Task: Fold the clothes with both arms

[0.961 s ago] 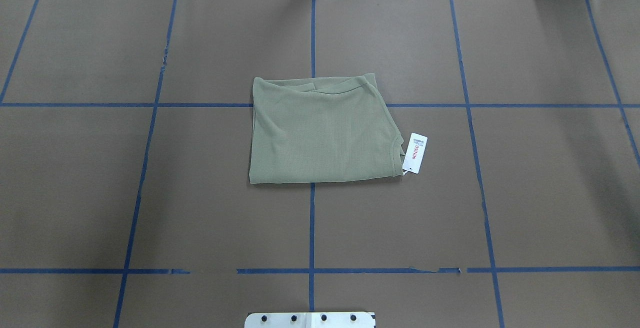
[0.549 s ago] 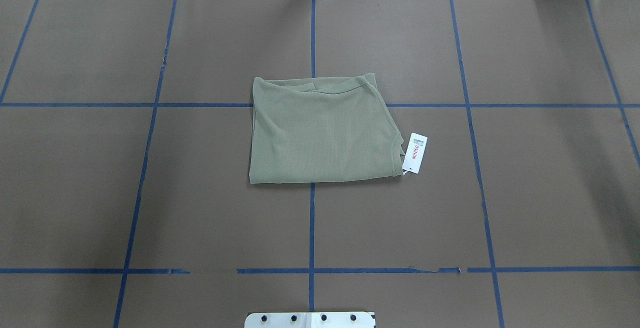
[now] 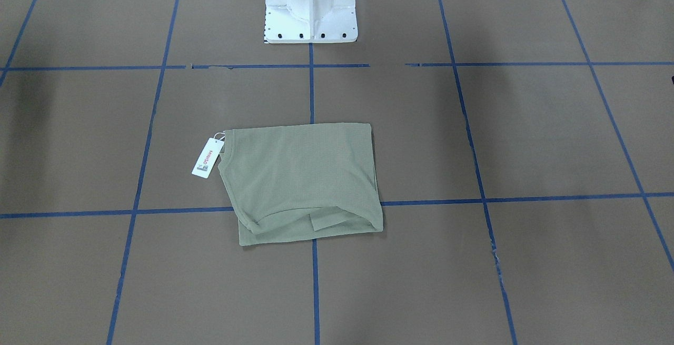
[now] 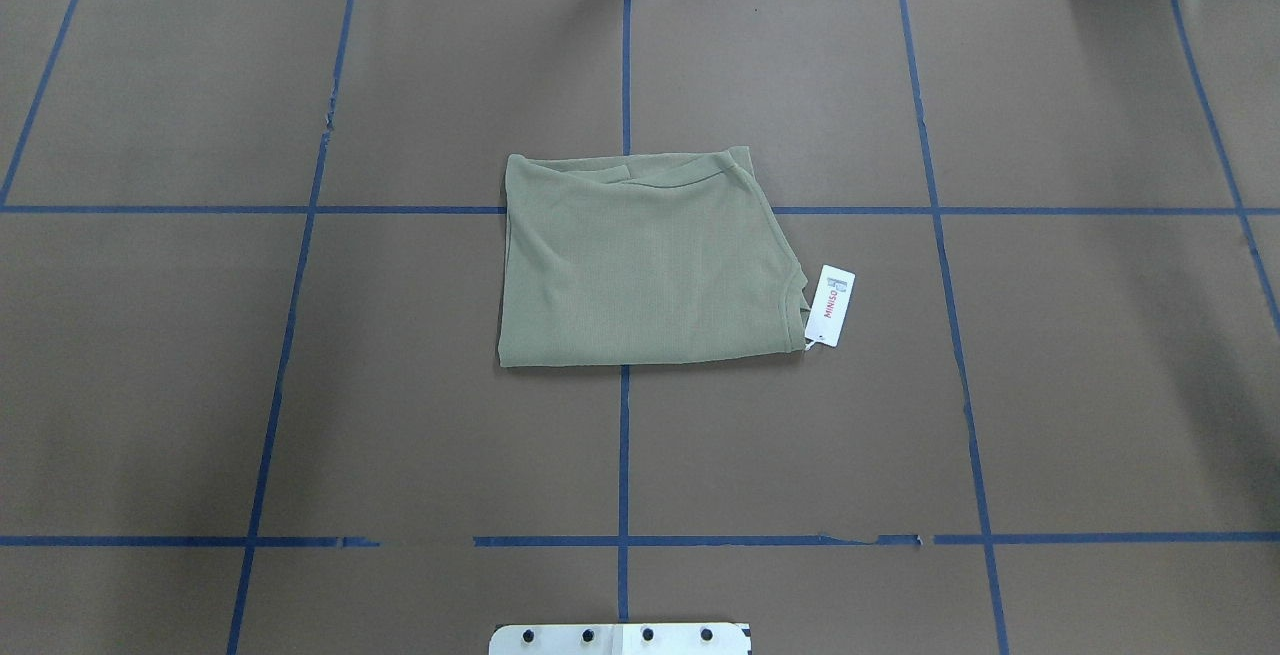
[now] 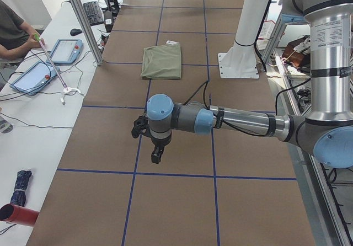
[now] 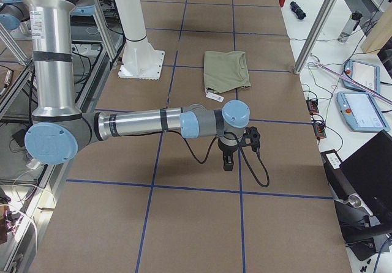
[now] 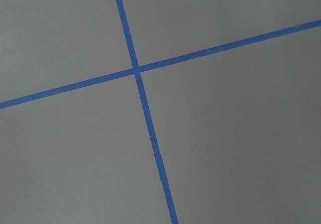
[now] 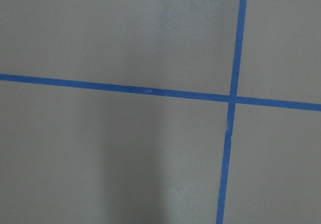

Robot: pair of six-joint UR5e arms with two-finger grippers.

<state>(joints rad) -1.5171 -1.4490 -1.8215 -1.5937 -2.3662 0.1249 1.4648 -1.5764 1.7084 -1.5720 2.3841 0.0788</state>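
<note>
Far out at the left end of the table, the left arm reaches low over the brown top. Its left gripper points down near a blue tape line, with only bare table under it. It shows only from the side, so I cannot tell if its jaws are spread or pressed together. I think it is parked out there to be out of the way.

In the middle lies the olive-green shirt. It is folded into a flat, almost square pile where two tape lines cross, in front of the white pedestal. Both arms could reach it there. No sleeves hang out, so the folding looks done to me, or nearly.

At the shirt's right edge, the white hang tag pokes out onto the table, likely because it is tied at the neck.

Far at the right end, the right arm reaches out low too, well apart from the shirt. Its right gripper points down, and I cannot tell how its jaws stand either.
</note>
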